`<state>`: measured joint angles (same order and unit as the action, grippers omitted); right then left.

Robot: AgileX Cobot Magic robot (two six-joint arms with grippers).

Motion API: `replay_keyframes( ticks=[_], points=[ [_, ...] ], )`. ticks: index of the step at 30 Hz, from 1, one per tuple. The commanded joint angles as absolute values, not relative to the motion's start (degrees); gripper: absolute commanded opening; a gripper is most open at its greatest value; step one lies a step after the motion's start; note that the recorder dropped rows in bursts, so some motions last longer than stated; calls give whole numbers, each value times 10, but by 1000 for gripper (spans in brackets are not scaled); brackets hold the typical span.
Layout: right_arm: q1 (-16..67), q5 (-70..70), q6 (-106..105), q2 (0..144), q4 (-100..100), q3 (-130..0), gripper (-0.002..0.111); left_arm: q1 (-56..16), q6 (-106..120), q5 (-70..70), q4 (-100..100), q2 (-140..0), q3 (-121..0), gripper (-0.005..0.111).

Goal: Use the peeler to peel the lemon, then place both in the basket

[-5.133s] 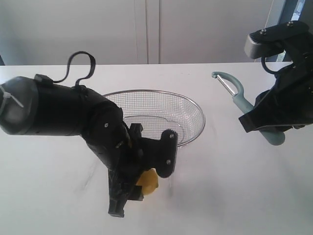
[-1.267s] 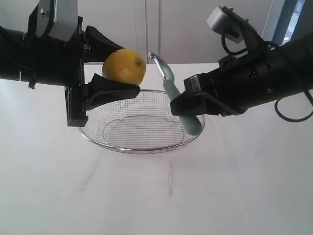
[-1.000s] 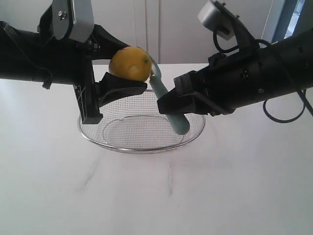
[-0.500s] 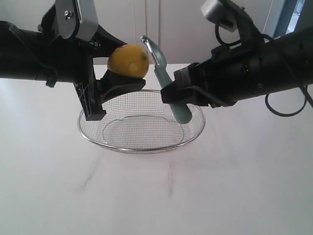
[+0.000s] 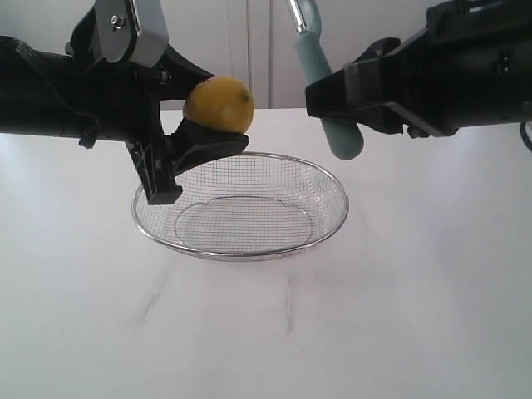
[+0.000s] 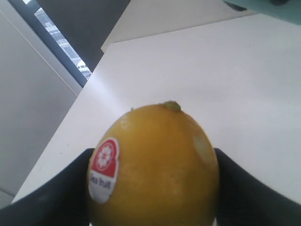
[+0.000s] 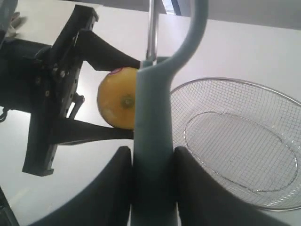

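Observation:
The yellow lemon [image 5: 219, 105] hangs above the far left rim of the wire basket [image 5: 328, 223], clamped in my left gripper [image 5: 208, 112], which is shut on it. Its white-and-red sticker shows in the left wrist view, on the lemon [image 6: 153, 167]. My right gripper [image 5: 337, 96] is shut on the handle of the teal peeler [image 5: 320, 75], held high to the right of the lemon, head up and partly out of frame. In the right wrist view the peeler [image 7: 155, 127] stands between the fingers, in front of the lemon [image 7: 117, 103] and beside the basket [image 7: 282, 101].
The basket holds nothing and rests mid-table on the white tabletop [image 5: 399, 316]. A pale wall with panel seams rises behind the table's far edge.
My right gripper has lifted the peeler up and to the left, toward the lemon. The left gripper has lifted the lemon up from near the table.

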<state>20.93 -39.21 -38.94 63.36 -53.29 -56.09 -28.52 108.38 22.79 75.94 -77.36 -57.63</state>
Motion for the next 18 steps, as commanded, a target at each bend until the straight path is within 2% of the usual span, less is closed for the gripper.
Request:
replay_keyframes(
  ticks=[1,13,18],
  points=[
    [206,-404,-385,652,-526,-559,0,-288,1063,234,773,-766,-577,0],
    [208,-368,-382,742,-512,-559,0,-288,1027,236,773,-766,-577,0],
    [257,-337,-382,773,-511,-558,0,-288,1027,235,773,-766,-577,0]
  ],
)
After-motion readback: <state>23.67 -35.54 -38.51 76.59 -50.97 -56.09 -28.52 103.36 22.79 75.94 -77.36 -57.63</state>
